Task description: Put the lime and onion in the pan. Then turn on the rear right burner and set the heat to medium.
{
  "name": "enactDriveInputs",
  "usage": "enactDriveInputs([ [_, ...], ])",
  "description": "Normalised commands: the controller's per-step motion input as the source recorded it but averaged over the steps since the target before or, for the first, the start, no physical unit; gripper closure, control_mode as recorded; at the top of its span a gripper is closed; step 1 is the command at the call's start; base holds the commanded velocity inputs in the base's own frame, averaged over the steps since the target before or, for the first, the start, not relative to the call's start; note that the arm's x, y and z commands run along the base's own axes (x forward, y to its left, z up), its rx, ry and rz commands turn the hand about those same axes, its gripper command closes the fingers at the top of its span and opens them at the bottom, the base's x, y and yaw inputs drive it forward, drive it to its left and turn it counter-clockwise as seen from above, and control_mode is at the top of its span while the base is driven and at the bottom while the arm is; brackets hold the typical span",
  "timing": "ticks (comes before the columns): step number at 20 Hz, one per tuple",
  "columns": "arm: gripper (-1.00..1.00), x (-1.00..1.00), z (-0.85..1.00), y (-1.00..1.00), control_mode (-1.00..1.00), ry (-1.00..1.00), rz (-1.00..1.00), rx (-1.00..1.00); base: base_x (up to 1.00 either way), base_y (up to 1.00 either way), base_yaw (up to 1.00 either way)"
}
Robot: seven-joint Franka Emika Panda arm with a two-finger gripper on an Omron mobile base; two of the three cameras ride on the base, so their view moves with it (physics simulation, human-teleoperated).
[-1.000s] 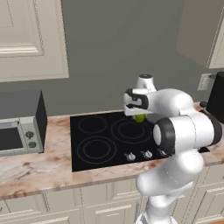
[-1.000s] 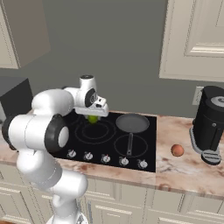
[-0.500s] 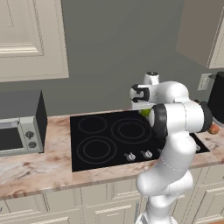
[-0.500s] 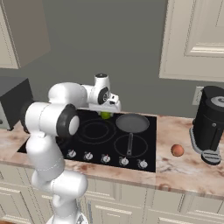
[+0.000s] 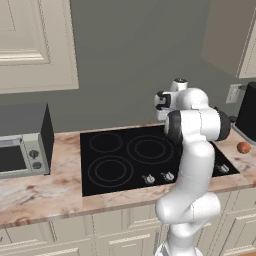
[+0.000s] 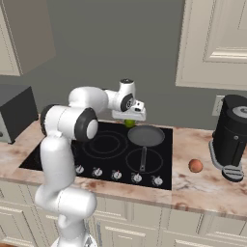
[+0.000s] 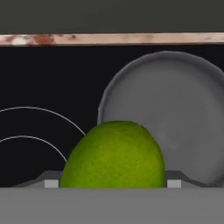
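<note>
Gripper (image 6: 129,121) clasping the lime (image 7: 114,155), hovering beside the pan's (image 6: 145,135) left rim; onion (image 6: 195,165) lying on counter (image 6: 193,185) right of cooktop (image 6: 106,149)

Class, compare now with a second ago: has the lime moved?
Yes. In the right base view the lime, held in the gripper, travelled right across the cooktop, nearing the pan.
</note>
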Motion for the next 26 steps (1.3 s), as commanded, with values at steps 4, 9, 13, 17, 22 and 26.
enactDriveInputs([
  [4, 1.00, 0.48, -0.37, -0.44, -1.00, 0.00, 0.00, 0.00, 0.00, 0.00, 0.00],
  [9, 1.00, 0.33, -0.37, -0.45, -1.00, 0.00, 0.00, 0.00, 0.00, 0.00, 0.00],
  [13, 1.00, 0.11, -0.31, -0.32, -1.00, 0.00, 0.00, 0.00, 0.00, 0.00, 0.00],
  [17, 1.00, 0.11, -0.38, -0.20, -1.00, 0.00, 0.00, 0.00, 0.00, 0.00, 0.00],
  [22, 1.00, 0.00, -0.21, 0.00, -1.00, 0.00, 0.00, 0.00, 0.00, 0.00, 0.00],
  [26, 1.00, 0.01, -0.32, 0.00, -1.00, 0.00, 0.00, 0.00, 0.00, 0.00, 0.00],
])
